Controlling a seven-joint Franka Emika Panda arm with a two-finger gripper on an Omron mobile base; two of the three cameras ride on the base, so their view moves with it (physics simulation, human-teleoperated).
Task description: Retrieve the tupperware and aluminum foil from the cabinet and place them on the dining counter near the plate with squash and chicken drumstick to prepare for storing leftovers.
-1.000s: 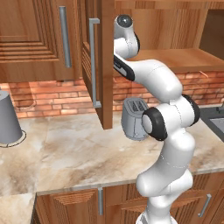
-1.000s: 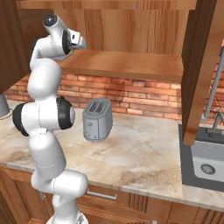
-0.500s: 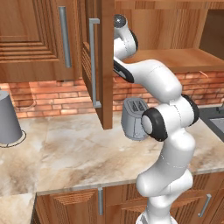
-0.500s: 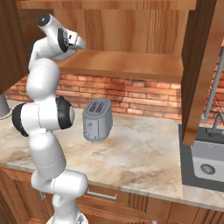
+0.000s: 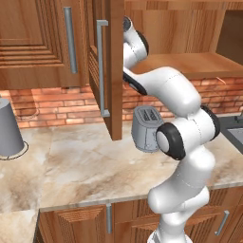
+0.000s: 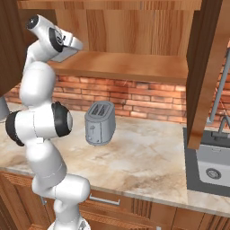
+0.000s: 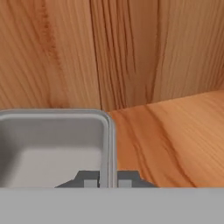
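The small grey rectangular tupperware tub (image 7: 52,144) sits at the lower left of the hand view, on the brown wooden cabinet (image 7: 175,131) shelf, with the cabinet's back wall above it. The gripper (image 7: 107,179) straddles the tub's right wall at the bottom centre. In the right base view, the silver toaster (image 6: 100,122) stands mid-frame on the marbled stone counter (image 6: 148,157), below that shelf, with the sink (image 6: 211,166) at the right edge.

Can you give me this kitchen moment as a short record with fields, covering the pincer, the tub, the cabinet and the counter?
pincer: shut on the right wall of the tupperware
tupperware: on the cabinet shelf, in a corner
cabinet: doors open
arm: raised, reaching into the cabinet
wall counter: holds a toaster
sink: at the right
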